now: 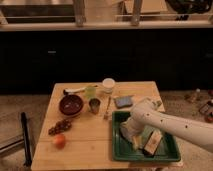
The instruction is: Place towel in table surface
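The single camera looks down at a slant from a raised spot on the near side of the light yellowish wooden plank worktop (90, 145), facing the dark wall (100, 55) behind. It is far enough back to take in the whole square top. The white arm (175, 125) enters from the right, its gripper (128, 132) over the green rectangular tray (170, 151).

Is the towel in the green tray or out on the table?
In the tray: the towel lies inside its rim, the tool right above it.

Tray (170, 152) on table surface (95, 146): towel (124, 134) and gripper (130, 128) in its left half, block (153, 143) in its middle, pad (123, 101) just behind it, cup (94, 105), bowl (71, 105), grapes (60, 126) and orange (59, 141) left of it.
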You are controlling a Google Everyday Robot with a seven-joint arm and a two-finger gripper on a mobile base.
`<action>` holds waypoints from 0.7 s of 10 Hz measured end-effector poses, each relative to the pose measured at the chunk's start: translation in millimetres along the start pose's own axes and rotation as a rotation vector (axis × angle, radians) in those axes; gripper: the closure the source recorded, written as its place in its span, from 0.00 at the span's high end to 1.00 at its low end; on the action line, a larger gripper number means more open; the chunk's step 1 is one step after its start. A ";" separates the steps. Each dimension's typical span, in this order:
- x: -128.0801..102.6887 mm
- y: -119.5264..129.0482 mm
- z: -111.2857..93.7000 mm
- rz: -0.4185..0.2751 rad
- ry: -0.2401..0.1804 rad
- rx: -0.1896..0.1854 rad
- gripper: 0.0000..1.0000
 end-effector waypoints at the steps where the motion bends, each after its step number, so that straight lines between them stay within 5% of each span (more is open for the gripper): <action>1: -0.5 0.1 -0.4 -0.002 0.001 0.000 0.66; 7: -3.4 1.4 -1.1 -0.029 0.002 -0.012 0.06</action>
